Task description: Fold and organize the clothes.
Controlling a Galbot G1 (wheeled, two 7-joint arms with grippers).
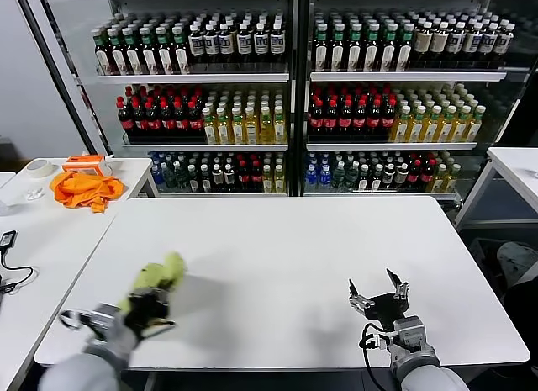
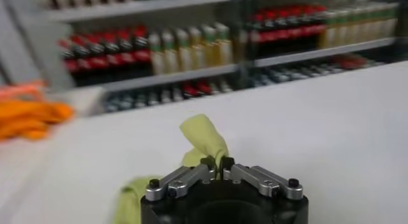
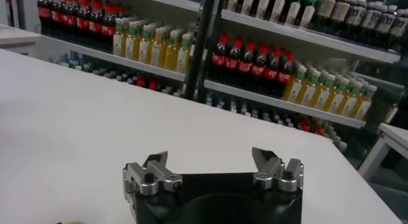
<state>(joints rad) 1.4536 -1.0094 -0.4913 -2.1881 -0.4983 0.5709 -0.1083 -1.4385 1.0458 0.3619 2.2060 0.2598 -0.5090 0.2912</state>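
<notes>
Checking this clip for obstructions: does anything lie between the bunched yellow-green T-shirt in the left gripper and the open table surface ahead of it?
Nothing visible does. The left gripper is shut on the T-shirt near the table's front-left edge; the right gripper hangs open, apart to the right.

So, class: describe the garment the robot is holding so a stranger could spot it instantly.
Start at the big white table before the drinks shelves. Near its front left corner, the left gripper pinches a bunched T-shirt. It is pale yellow-green, unlike the orange cloth on the side table.
</notes>
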